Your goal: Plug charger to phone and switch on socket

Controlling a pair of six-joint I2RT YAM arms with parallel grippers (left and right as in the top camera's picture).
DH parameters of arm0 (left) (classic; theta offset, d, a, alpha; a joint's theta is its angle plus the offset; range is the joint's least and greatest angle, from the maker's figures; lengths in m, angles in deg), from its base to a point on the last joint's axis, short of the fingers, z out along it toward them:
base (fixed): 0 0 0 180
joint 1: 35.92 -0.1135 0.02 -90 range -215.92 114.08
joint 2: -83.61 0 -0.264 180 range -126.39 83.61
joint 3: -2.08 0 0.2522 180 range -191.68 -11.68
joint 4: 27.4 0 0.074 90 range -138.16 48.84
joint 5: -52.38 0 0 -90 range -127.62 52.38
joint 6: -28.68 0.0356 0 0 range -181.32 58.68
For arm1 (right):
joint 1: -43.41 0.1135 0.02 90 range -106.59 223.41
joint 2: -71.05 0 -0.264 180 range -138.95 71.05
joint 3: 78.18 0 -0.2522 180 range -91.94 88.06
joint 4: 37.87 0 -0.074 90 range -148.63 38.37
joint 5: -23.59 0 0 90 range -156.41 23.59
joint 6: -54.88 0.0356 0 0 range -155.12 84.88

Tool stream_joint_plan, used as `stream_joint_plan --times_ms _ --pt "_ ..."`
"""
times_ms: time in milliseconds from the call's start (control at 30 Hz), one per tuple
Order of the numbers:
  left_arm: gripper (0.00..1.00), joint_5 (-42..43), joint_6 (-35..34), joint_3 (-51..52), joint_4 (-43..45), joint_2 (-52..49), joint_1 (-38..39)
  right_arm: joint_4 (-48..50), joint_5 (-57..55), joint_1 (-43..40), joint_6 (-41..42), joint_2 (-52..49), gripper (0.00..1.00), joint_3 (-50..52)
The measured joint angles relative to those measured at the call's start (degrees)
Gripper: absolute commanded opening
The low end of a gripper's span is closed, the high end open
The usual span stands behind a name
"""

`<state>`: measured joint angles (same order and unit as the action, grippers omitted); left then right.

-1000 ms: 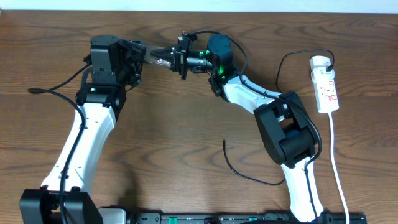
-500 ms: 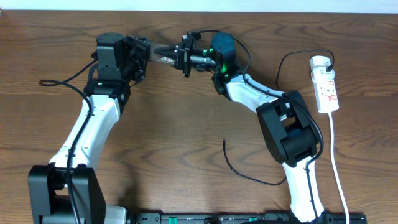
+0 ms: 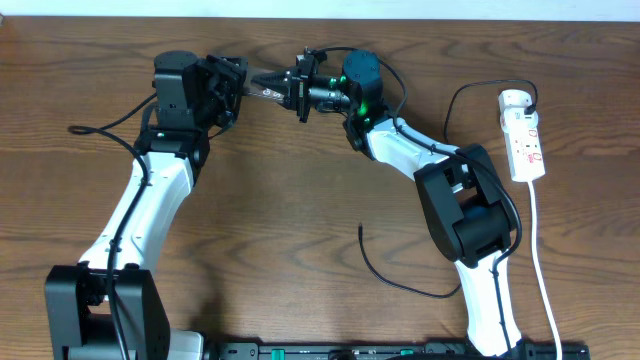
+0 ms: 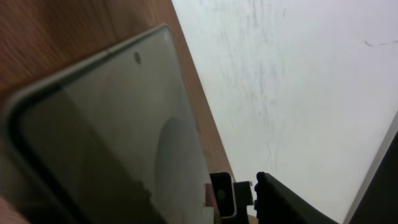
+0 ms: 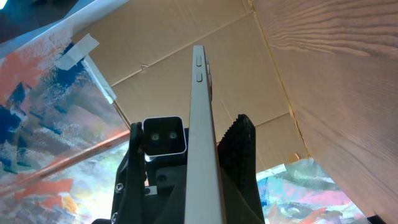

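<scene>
Left claw (image 3: 243, 86) is part open at one end and right claw (image 3: 297, 89) pinches the opposite end of the phone (image 3: 266, 90), its length running left-right.

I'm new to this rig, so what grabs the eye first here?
The phone, spanning the gap between the left pincer and right pincer at the far edge of the table. The black cable lies loose near the front, its tip unplugged; the white power strip sits far right.

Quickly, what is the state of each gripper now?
Left gripper: part open at one end of the phone.
Right gripper: closed on the phone's other end.
</scene>
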<state>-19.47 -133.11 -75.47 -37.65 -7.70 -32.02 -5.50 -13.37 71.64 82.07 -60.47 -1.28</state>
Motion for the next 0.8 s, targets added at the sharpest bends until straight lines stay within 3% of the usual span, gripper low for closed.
stream_joint_plan --times_ms 567,800 --pt "0.57 1.6 -0.3 0.0 3.4 -2.5 0.0 0.0 -0.2 -1.2 0.0 0.0 0.01 0.0" --pt "0.56 4.0 -1.1 0.0 9.8 -6.3 0.0 0.0 -0.2 -1.4 0.0 0.0 0.01 0.0"
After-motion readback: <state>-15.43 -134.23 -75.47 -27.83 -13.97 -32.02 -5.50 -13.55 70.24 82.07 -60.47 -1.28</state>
